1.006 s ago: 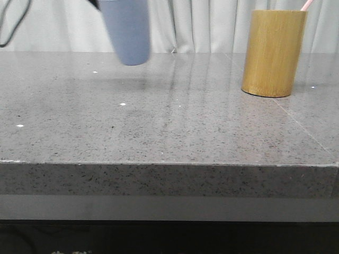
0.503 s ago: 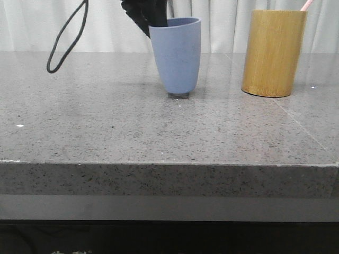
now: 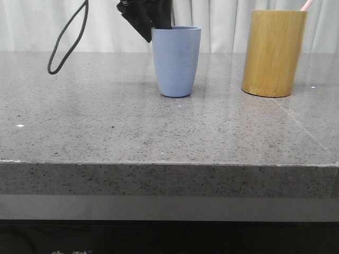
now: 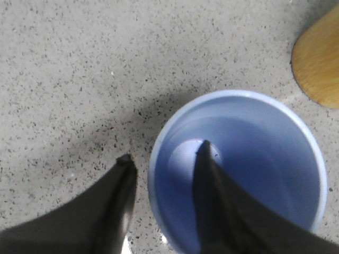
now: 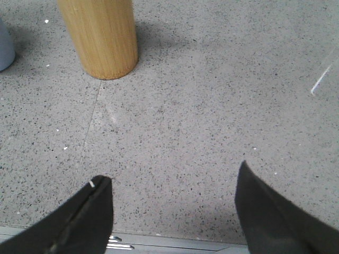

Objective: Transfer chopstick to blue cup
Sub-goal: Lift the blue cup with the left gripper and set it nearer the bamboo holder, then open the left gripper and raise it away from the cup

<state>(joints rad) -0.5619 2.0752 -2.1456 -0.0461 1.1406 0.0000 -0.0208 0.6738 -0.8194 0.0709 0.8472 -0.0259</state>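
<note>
Straddling the blue cup rim with left gripper, narrowly parted, cup upright on granite table; right gripper spread wide near bamboo holder holding chopstick.

Chopstick: only a short pink tip clears the bamboo holder rim; top runs off the frame edge, shaft hidden inside. Left gripper: one finger inside the blue cup, one outside; front view shows just a dark mass behind the rim, upper part cropped. Wrist view cuts the holder to a corner. Right gripper fingers cropped at base.
</note>
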